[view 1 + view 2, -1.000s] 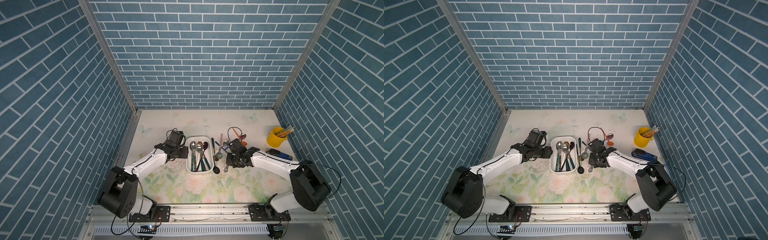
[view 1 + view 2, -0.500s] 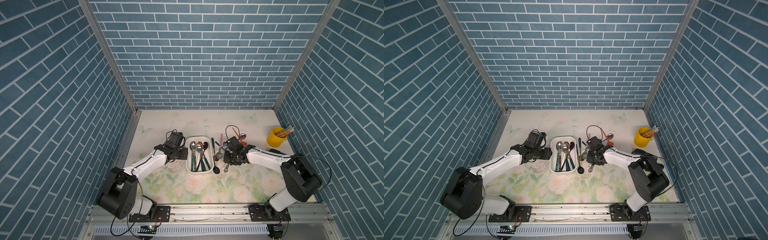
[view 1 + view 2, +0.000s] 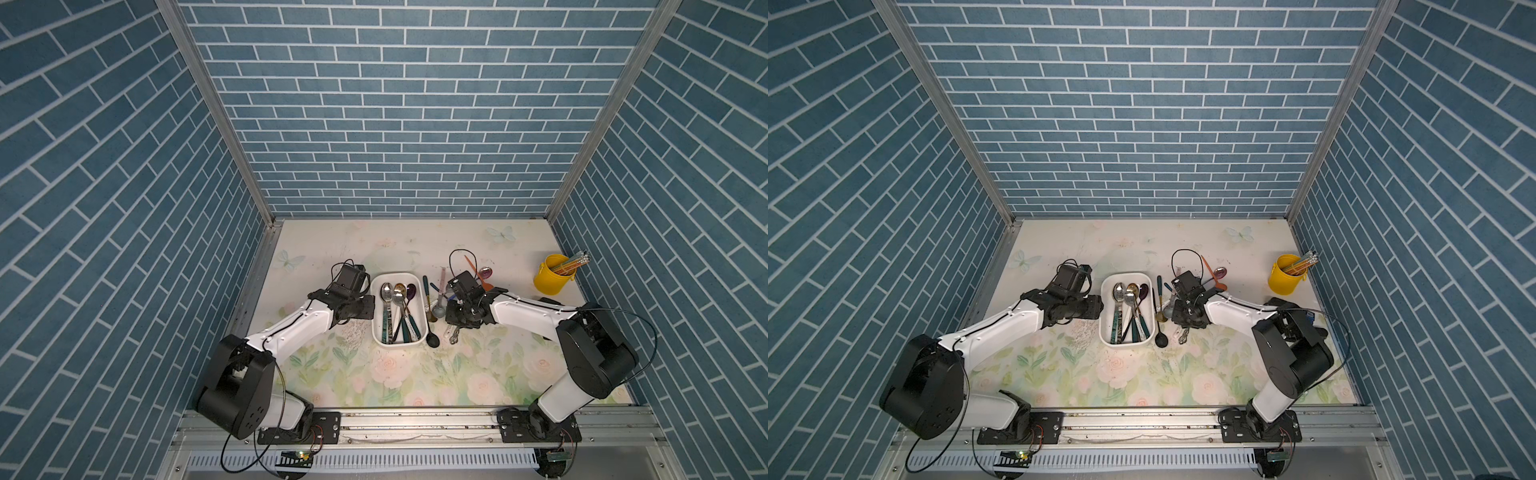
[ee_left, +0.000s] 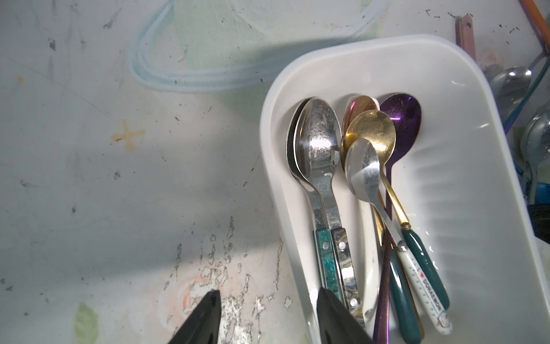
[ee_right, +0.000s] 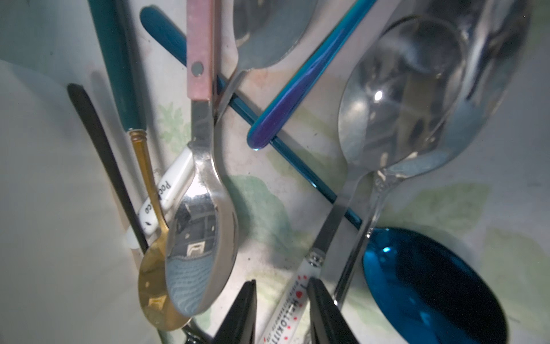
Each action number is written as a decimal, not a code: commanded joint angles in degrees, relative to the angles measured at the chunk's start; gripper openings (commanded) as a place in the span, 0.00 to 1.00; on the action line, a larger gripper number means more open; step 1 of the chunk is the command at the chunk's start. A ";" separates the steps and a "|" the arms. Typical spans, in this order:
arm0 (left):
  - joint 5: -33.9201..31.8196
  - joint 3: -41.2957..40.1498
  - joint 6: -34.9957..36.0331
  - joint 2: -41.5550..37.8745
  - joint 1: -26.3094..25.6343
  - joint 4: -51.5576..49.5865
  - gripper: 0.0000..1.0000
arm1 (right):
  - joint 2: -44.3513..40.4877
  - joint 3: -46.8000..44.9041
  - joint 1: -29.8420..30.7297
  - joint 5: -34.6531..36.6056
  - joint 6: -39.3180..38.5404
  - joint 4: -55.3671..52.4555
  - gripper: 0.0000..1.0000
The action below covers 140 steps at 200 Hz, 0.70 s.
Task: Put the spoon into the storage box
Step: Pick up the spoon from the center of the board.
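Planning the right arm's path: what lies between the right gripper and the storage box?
Both top views show loose spoons there: a black spoon, a teal-handled gold spoon and a pink-handled spoon.

White-handled spoon near white storage box

The storage box is smooth white plastic with a soft sheen, its floor faintly ribbed. Inside it, a silver spoon is scratched polished metal, a gold spoon is satiny and a purple spoon is glossy; the green handles look glazed. The worktop beside the box is a matt printed sheet, scuffed and flaking. Outside the box, a pink-handled spoon is mirror-bright and a blue spoon is glossy.
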 commanded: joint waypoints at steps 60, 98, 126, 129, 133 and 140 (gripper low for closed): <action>-0.54 0.22 0.35 -0.56 -0.19 -0.92 0.57 | -2.21 -3.45 -0.79 0.12 -1.05 -0.77 0.33; -0.47 0.44 0.53 -0.39 -0.17 -1.02 0.57 | 0.33 -2.13 -0.91 -0.50 -2.12 -0.35 0.33; -0.80 0.09 0.44 -0.72 -0.18 -1.07 0.57 | 2.33 -0.77 -0.90 0.10 -3.11 -2.48 0.30; -0.78 0.02 0.44 -0.74 -0.20 -1.02 0.57 | 2.36 -0.79 -0.94 0.12 -3.15 -2.46 0.29; -0.78 0.00 0.39 -0.75 -0.20 -1.09 0.57 | 2.36 -1.04 -0.94 0.01 -3.15 -2.19 0.28; -0.79 0.00 0.44 -0.70 -0.19 -1.02 0.57 | 2.39 -1.52 -0.89 -0.11 -3.15 -1.96 0.26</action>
